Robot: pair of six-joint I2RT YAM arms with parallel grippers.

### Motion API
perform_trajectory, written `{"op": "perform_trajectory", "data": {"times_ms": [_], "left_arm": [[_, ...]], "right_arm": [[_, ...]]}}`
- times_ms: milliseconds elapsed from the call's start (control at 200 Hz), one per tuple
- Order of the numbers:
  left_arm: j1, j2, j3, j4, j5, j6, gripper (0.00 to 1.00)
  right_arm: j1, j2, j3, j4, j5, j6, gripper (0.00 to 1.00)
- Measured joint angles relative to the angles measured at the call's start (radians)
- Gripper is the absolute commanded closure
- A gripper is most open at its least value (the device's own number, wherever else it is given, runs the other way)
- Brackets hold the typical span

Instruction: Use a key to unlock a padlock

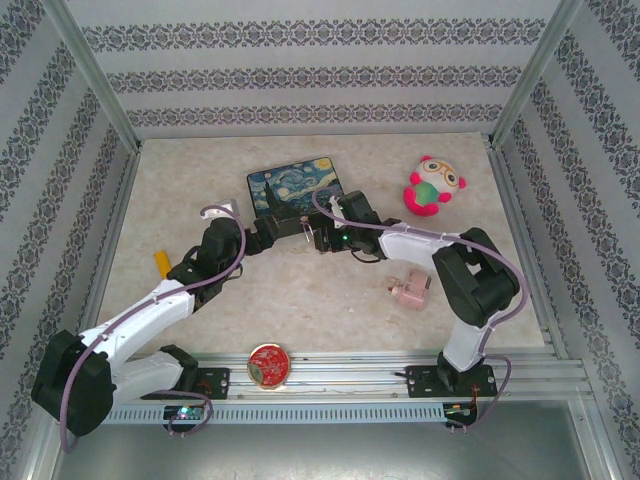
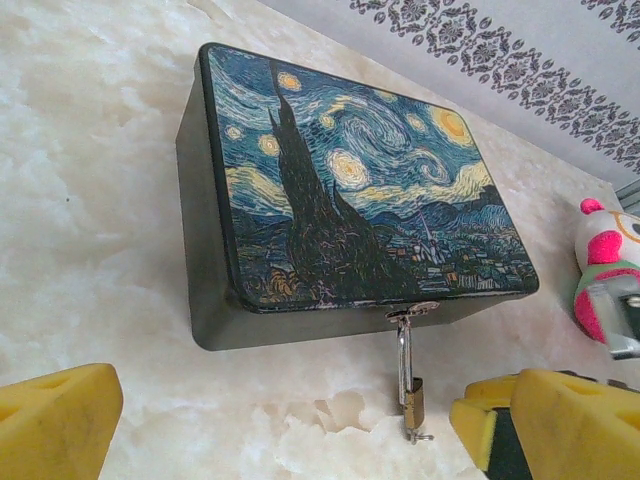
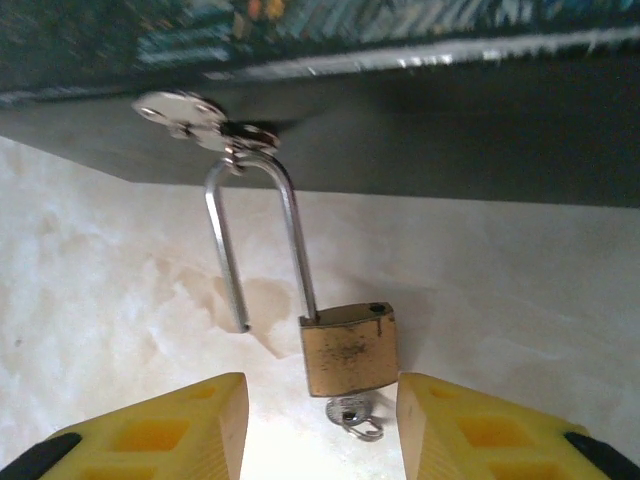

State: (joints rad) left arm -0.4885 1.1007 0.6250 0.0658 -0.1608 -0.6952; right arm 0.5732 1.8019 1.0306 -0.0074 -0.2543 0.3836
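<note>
The brass padlock (image 3: 348, 350) lies lengthwise 12-to-6, its smooth silvery U-shackle (image 3: 293, 230) at 12 o'clock hooked through the box hasp (image 3: 190, 115), its blocky body between my half-open, empty right gripper (image 3: 321, 400); my left gripper (image 2: 285, 400) gapes wide, empty.

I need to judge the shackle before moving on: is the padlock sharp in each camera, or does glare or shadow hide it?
Right wrist: the padlock is sharp and evenly lit, with a faint shadow on the table and no harsh glare; the box above it is dark and blurred. Left wrist: the padlock is small but clear. Top external: it is too small and soft to read.
</note>
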Motion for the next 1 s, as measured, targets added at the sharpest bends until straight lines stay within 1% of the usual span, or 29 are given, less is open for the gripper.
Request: {"op": "perform_trajectory", "data": {"times_ms": [140, 350, 780, 999], "left_arm": [[0.001, 0.000, 0.000, 0.000, 0.003, 0.000, 0.01], [0.020, 0.001, 0.000, -0.003, 0.011, -0.012, 0.01], [0.033, 0.002, 0.000, -0.006, 0.037, -0.032, 0.01], [0.038, 0.006, 0.000, -0.006, 0.050, -0.042, 0.01]], "right_arm": [[0.000, 0.047, 0.029, -0.041, -0.001, -0.017, 0.53], [0.000, 0.087, 0.070, -0.072, -0.010, -0.025, 0.51], [0.000, 0.150, 0.135, -0.108, -0.014, -0.052, 0.52], [0.001, 0.165, 0.159, -0.130, 0.014, -0.074, 0.53]]}}
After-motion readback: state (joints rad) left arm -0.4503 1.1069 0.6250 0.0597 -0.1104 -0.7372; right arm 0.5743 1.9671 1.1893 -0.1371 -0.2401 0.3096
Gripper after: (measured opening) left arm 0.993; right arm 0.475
